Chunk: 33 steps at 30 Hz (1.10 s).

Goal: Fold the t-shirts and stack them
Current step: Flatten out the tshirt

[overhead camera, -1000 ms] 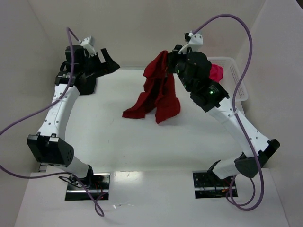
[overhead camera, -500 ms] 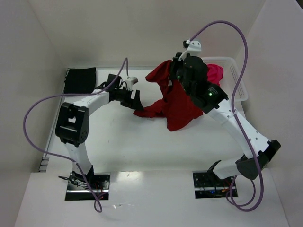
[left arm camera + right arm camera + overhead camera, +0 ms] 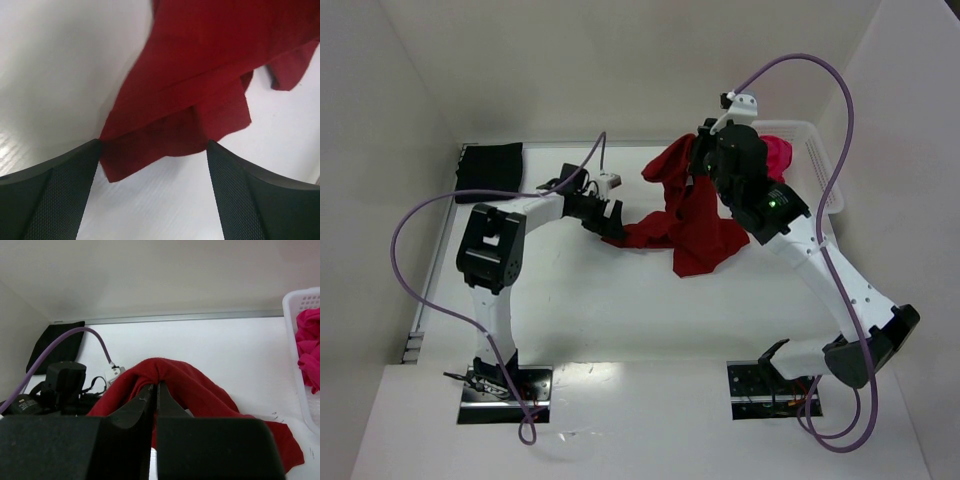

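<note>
My right gripper (image 3: 692, 160) is shut on the dark crimson t-shirt (image 3: 695, 215) and holds its top off the table, the rest draped down; in the right wrist view the cloth (image 3: 200, 390) bunches over the closed fingers. My left gripper (image 3: 615, 225) is open at the shirt's lower left corner (image 3: 130, 160), which lies between the two fingers on the table. The black t-shirt (image 3: 490, 168) lies folded at the far left corner. The magenta-pink t-shirt (image 3: 775, 155) sits in the basket.
A white lattice basket (image 3: 825, 190) stands at the far right, also seen in the right wrist view (image 3: 300, 310). White walls close in the table on three sides. Purple cables loop above both arms.
My left arm swung from the far left corner, leaving the black shirt there, across to the crimson shirt's lower corner. My right gripper moved the crimson shirt slightly right and it spread.
</note>
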Tool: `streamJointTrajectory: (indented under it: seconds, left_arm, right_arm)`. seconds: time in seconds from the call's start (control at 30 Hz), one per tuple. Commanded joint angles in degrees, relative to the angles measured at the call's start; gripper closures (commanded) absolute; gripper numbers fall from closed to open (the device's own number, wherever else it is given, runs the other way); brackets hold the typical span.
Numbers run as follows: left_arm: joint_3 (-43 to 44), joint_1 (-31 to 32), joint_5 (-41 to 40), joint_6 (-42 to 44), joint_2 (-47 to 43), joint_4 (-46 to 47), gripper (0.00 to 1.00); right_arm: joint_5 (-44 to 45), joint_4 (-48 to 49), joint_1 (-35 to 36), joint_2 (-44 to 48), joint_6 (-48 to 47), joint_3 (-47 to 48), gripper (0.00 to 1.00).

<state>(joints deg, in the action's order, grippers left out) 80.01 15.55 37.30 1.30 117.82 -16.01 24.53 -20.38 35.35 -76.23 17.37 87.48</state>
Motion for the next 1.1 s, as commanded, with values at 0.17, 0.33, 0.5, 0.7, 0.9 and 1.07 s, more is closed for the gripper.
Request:
streamJointTrajectory:
  seconds: [0.17,0.33,0.5,0.7,0.9,1.07]
  left_arm:
    - [3.7,-0.5,-3.5,1.5,3.6,2.6,0.06]
    - [3.3,-2.6,-6.9,-0.3,0.2,4.8,0.04]
    - [2.1,-5.6,-5.6,-2.4,-1.3,5.8,0.04]
    - [-0.7,-7.7,-6.0,-4.6,-5.7,7.4,0.03]
    - [-1.1,-8.3,-5.9,-5.3,-4.1,8.3,0.03]
    - [0.9,-8.3,-7.7,-5.3,-0.7,6.0,0.06]
  right_arm:
    - [-0.2,1.8,-0.3,2.4,1.0,-0.4,0.99]
    - [-0.9,1.8,-0.3,2.9,1.5,-0.9,0.99]
    - [-0.9,2.5,-0.3,2.9,1.5,-0.9,0.99]
    - [-0.9,3.0,-0.3,2.9,2.1,-2.6,0.99]
    - [-0.9,3.5,-0.3,2.9,2.1,-3.2,0.99]
    - [-0.9,3.5,-0.3,3.5,2.1,-3.2,0.99]
